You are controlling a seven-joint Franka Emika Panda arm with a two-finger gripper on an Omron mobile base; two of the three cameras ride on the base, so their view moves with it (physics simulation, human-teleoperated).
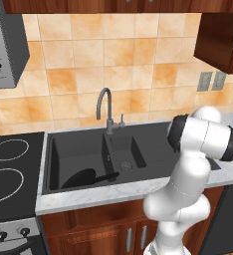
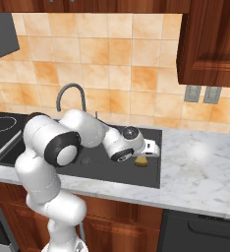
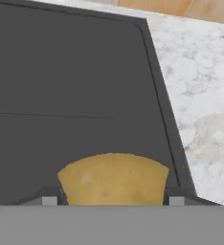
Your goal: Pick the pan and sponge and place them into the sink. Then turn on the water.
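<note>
Sponge (image 3: pixel 114 178) sits on sink (image 3: pixel 61 72) drainboard between the jaws, which straddle it, grip unconfirmed. Pan (image 1: pixel 81 178) lies in large basin. Next: clamp, lift, drop into basin.

The sponge (image 3: pixel 114 179) lies on the sink's (image 3: pixel 61 86) flat drainboard between the fingertips (image 3: pixel 49 200), marbled worktop (image 3: pixel 200 95) alongside.

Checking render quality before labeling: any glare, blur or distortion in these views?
Left base view: soft and pixelated, the pan a dark blot in the sink, hard to separate. Right base view: a pale glare patch on the marble counter. Hand view: the sponge looks bowed along its top edge, between the claw tips; low resolution.
</note>
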